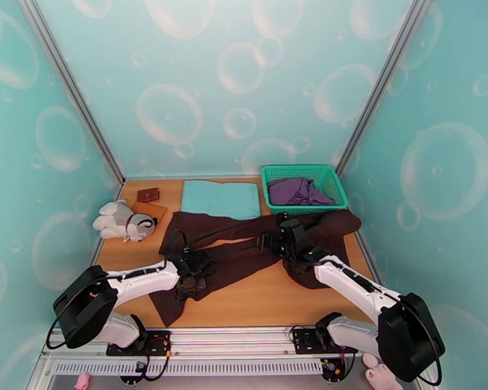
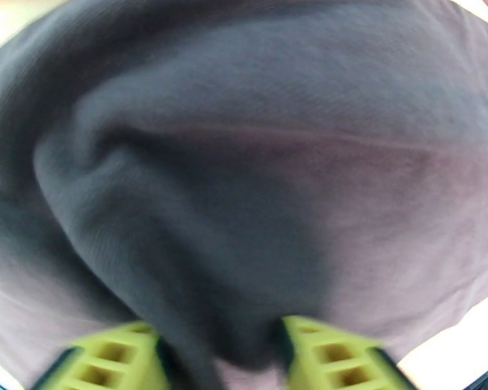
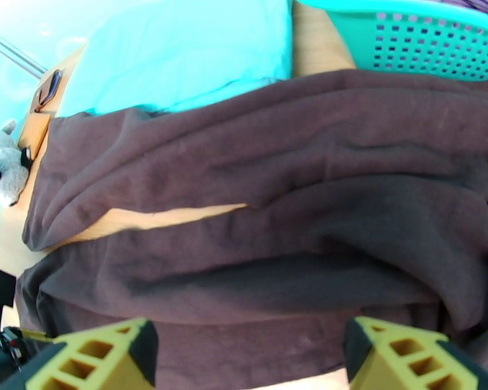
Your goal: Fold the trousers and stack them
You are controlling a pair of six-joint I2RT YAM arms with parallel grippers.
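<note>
The trousers (image 1: 244,258) lie spread across the table (image 1: 276,300), reaching from 7 o'clock up to a bunched end at 2 o'clock, just below the basket (image 1: 296,169). The left gripper (image 2: 218,327) straddles a raised fold of the cloth. The right gripper (image 3: 250,329) hovers above the trousers, fingers spread wide and grasping nothing.

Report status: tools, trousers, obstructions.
Left tool astride a fold of long dark brown cloth trousers, grip unclear. Right tool open above. Flat teal cloth alongside.

Bare table (image 1: 270,300) open in front of trousers (image 1: 244,255); basket (image 1: 296,168), teal cloth (image 1: 221,198) crowd the far edge.
</note>
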